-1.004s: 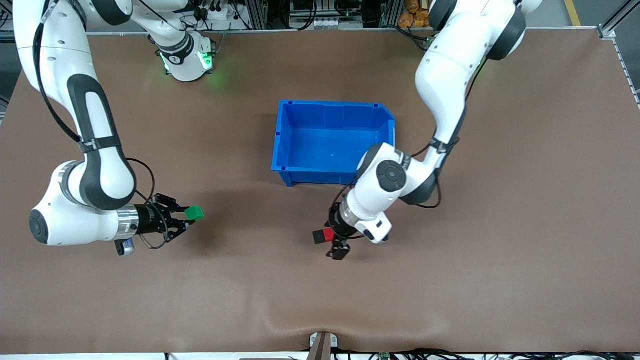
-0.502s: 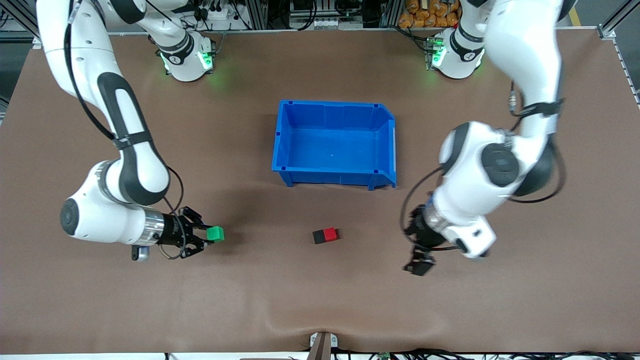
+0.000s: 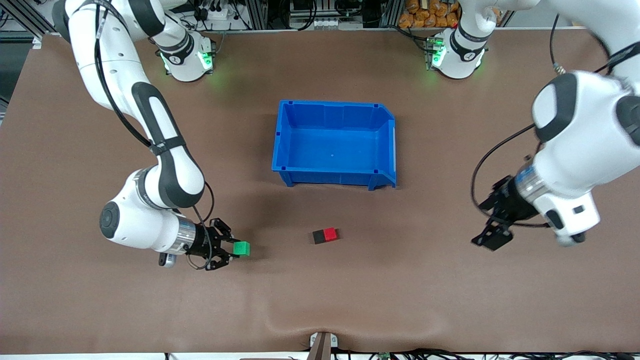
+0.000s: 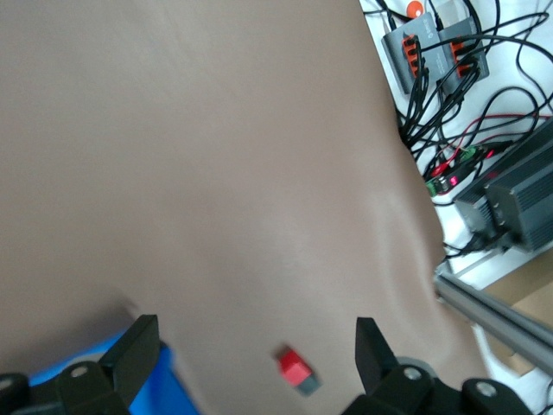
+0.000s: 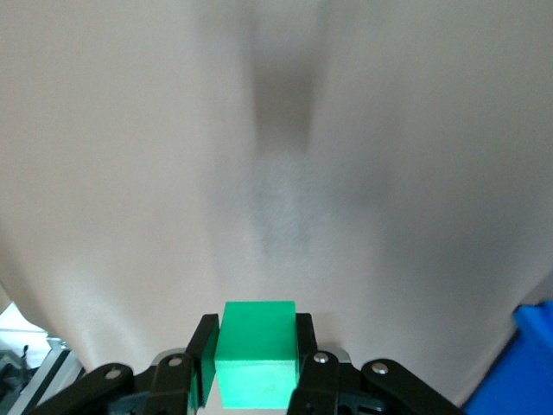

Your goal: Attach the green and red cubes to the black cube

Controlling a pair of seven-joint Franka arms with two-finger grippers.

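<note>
Brown table (image 3: 450, 300); cables, electronics along edge (image 4: 449, 78).

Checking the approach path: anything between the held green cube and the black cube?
Nothing: bare table separates green cube from black cube, per the front view.

Right tool (image 3: 235, 248) grips green cube (image 3: 242, 248); red cube (image 3: 330, 234) touches black cube (image 3: 318, 236).

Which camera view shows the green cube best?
The right wrist view: the green cube fills the foreground, clamped between the right gripper's fingers. The front view shows it small; the left wrist view does not show it.
</note>
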